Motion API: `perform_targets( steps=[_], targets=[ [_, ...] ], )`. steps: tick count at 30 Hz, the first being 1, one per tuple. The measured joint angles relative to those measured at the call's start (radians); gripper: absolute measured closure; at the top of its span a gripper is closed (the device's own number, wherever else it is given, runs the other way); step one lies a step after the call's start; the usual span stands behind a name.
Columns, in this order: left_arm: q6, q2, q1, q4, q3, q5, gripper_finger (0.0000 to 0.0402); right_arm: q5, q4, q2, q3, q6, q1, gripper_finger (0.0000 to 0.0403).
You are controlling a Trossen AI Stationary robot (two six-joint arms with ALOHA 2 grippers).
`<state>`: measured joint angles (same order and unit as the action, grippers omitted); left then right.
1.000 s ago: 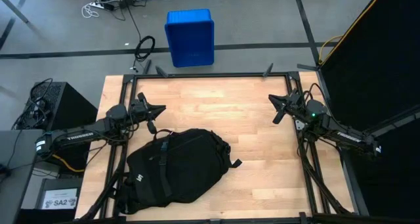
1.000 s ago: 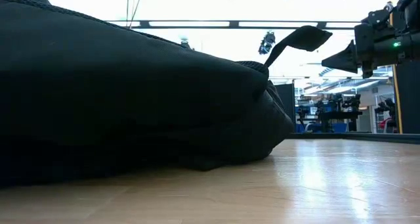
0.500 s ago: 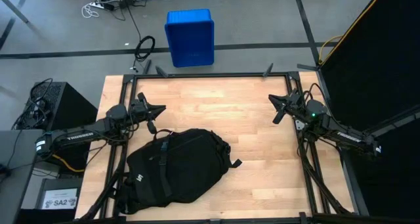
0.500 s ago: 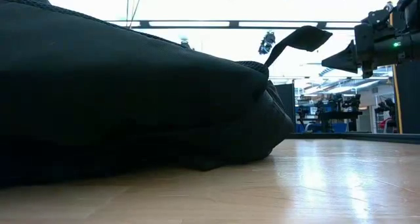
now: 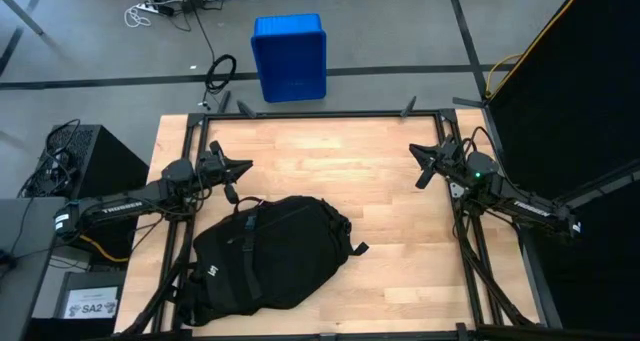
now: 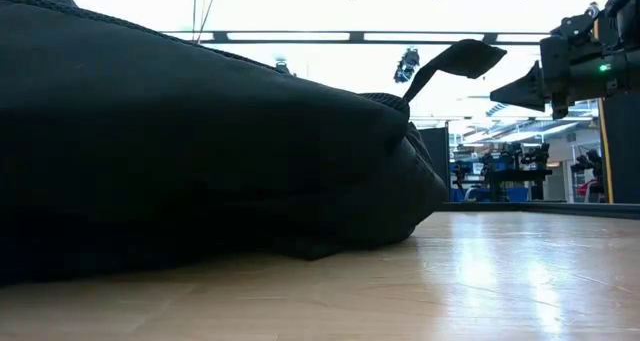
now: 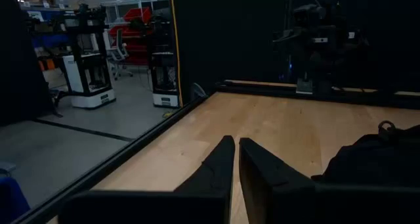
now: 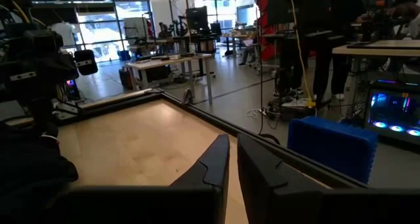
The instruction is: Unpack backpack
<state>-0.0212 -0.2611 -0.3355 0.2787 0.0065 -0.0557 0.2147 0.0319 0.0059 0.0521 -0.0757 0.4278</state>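
Nothing is changing from a second ago: both grippers, left [image 5: 243,164] and right [image 5: 416,149], are idling with fingers together and empty, backpack [image 5: 268,256] lying closed just below the left one, so unpacking isn't starting yet.

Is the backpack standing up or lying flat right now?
Lying flat: the backpack sprawls on the wooden table, straps spread, in the high view. Neither hand touches it.

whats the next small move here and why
Probably bring the left gripper down toward the backpack and open its jaws. The backpack lies closed on the table, nothing is out yet, both grippers are shut and empty, and the right gripper waits at the far side.
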Motion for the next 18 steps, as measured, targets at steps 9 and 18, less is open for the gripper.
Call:
perform_targets(
  steps=[9, 18],
  targets=[
    [0.000, 0.000, 0.000, 0.000, 0.000, 0.000, 0.0402, 0.000, 0.000, 0.000, 0.000, 0.000, 0.000, 0.0402],
    [0.000, 0.000, 0.000, 0.000, 0.000, 0.000, 0.0402, 0.000, 0.000, 0.000, 0.000, 0.000, 0.000, 0.0394]
  ],
)
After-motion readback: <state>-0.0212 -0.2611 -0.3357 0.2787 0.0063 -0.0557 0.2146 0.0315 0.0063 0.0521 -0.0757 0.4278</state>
